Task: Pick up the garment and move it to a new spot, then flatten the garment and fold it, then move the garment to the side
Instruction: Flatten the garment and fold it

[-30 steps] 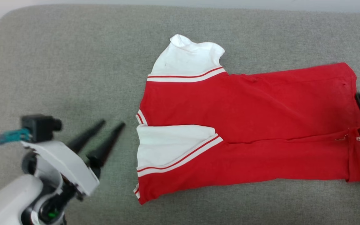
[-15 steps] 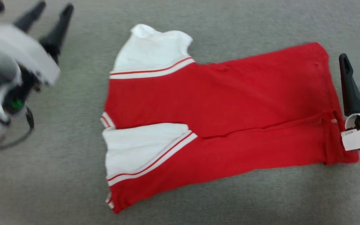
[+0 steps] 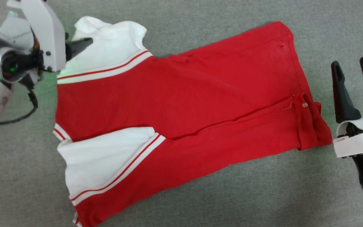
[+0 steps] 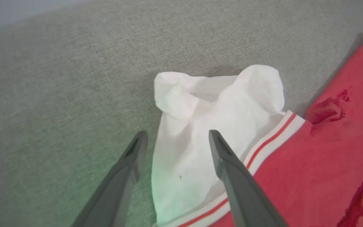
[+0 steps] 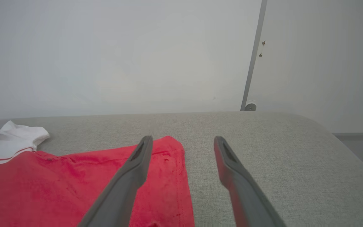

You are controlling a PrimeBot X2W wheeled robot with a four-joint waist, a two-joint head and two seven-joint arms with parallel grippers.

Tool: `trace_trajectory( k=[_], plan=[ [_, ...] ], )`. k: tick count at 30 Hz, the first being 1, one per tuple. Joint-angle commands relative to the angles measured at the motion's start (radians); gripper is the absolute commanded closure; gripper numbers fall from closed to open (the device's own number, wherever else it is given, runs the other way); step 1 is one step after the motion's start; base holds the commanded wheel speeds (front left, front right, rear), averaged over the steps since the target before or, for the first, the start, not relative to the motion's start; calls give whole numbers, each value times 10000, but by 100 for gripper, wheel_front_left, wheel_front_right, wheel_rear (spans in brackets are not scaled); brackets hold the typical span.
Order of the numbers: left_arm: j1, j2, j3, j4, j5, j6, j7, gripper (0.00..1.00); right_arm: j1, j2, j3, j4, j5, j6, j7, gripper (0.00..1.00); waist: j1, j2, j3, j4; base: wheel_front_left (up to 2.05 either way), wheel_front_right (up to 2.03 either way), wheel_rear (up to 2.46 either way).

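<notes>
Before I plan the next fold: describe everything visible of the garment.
The garment is a red jersey with white sleeves edged by red-and-white stripes, lying folded lengthwise, mostly flat on the grey padded surface, hem end slightly bunched. The open left pincer straddles the crumpled upper sleeve's edge; the right pincer stands apart, open.

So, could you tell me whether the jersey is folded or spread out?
Partly folded: the jersey lies flat on the grey surface, with one long side lapped over its middle.

One garment, two claws, left claw and right claw, one grey padded surface.
</notes>
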Motion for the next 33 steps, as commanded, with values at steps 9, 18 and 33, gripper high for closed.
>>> trace_trajectory(
  k=[9, 18, 33],
  plan=[
    [-528, -264, -399, 121, -305, -38, -12, 87, -672, -203, 584, 186, 282, -7, 492, 0, 0, 0, 576, -159, 0, 0, 0],
    [-688, -563, -796, -158, -675, -34, -578, 100, -3517, -1361, 2160, 1729, 1127, -7, 4063, 0, 0, 0, 791, 366, 0, 0, 0],
    [-1270, -980, -1684, -878, -1173, -34, -1273, 100, -7445, -2432, 3689, 5375, 2717, -9, 9418, 0, 0, 0, 1341, 1395, 0, 0, 0]
  ],
)
